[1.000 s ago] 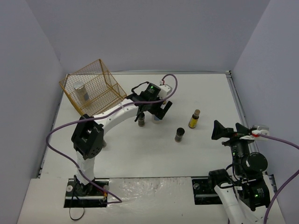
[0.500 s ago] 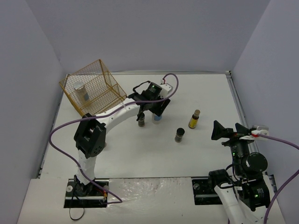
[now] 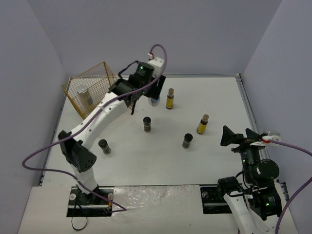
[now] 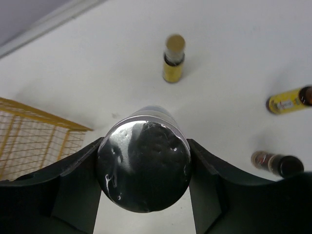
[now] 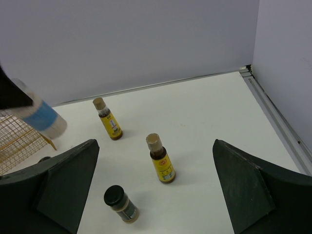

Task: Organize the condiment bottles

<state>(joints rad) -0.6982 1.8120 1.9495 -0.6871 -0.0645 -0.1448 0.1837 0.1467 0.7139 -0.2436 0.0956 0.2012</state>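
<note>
At table's (image 3: pixel 224 97) 11 o'clock, beside the gold wire rack (image 3: pixel 113 86), a silver-lidded blue-labelled bottle (image 4: pixel 144 163) is clamped by the left gripper (image 4: pixel 144 187); right gripper (image 3: pixel 240 137), 4 o'clock, is spread wide, empty.

Left arm outstretched, left gripper (image 3: pixel 153 96) clamped on silver-lidded bottle (image 4: pixel 144 173); right arm folded, right gripper (image 3: pixel 240 136) fully spread.

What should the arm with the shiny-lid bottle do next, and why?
Probably carry the silver-lidded bottle, gripped by the left gripper, left over the gold wire rack and lower it beside the matching bottle standing inside. It hangs right beside the rack.
</note>
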